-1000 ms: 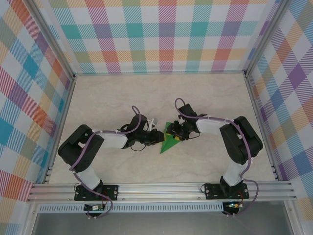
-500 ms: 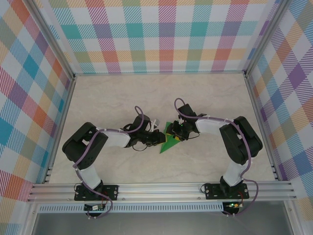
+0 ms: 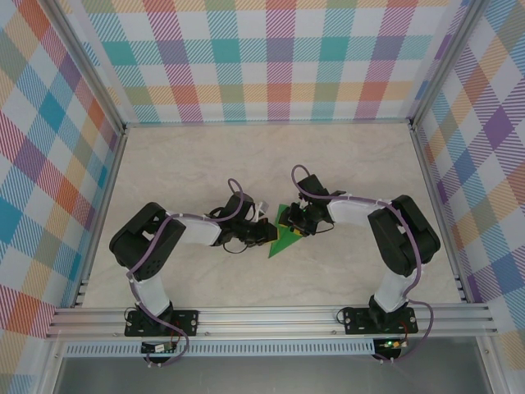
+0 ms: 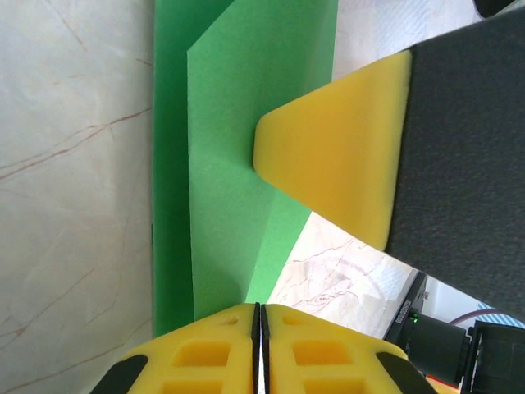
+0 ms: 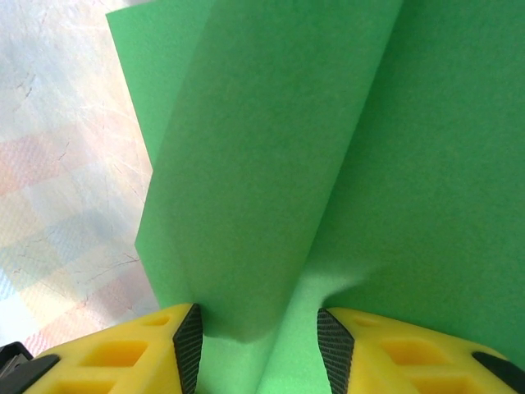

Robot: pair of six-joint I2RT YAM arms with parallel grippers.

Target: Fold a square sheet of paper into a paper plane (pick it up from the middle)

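Saw left gripper closed pad to pad at the green paper edge, right gripper parted astride its raised fold. Needed firm pinning beneath the right fingertip to crease cleanly.

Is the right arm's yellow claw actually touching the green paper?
Touching. In the right wrist view, a raised fold of the green paper runs into the right gripper and lies against its left-hand pad.
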